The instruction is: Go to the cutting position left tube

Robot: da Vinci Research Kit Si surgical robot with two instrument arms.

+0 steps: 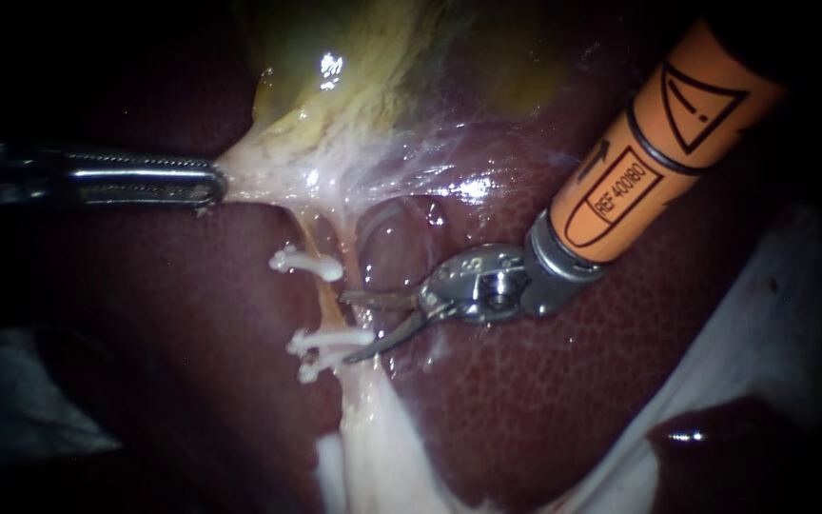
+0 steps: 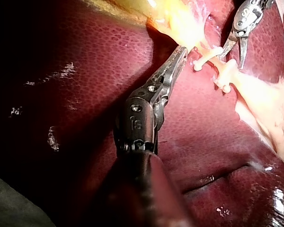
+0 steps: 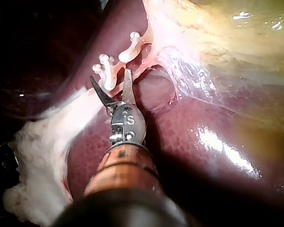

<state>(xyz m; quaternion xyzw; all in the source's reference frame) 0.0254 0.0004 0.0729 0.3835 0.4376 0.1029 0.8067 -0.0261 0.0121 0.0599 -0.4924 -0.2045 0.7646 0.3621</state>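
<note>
Endoscope view, read from left to right. My left instrument (image 1: 216, 183) entered along the left edge, lying nearly level. Its jaws were clamped on the pale tissue (image 1: 268, 167) at the lower end of the gallbladder (image 1: 354, 67), and that tissue was drawn taut toward the left. The liver (image 1: 544, 400) lay dark red beneath and around the whole field.

Just right of those jaws, the tube (image 1: 328, 303) ran downward from the stretched tissue. It carried white clips: an upper clip (image 1: 306, 264), and a lower pair (image 1: 327, 343) set close together. A bare stretch of tube showed between the upper clip and the pair.

My right instrument (image 1: 346, 328) came down from the upper right on an orange shaft (image 1: 649, 162). Its two blades stood apart and gripped nothing. Their tips pointed left at the bare stretch, one tip near the upper clip and the other near the lower pair. I could not tell whether either tip touched the tube. The right wrist view showed the same spread, with the clips just ahead of the blades.

At the far right, a white sheet (image 1: 763, 305) bordered the liver.
</note>
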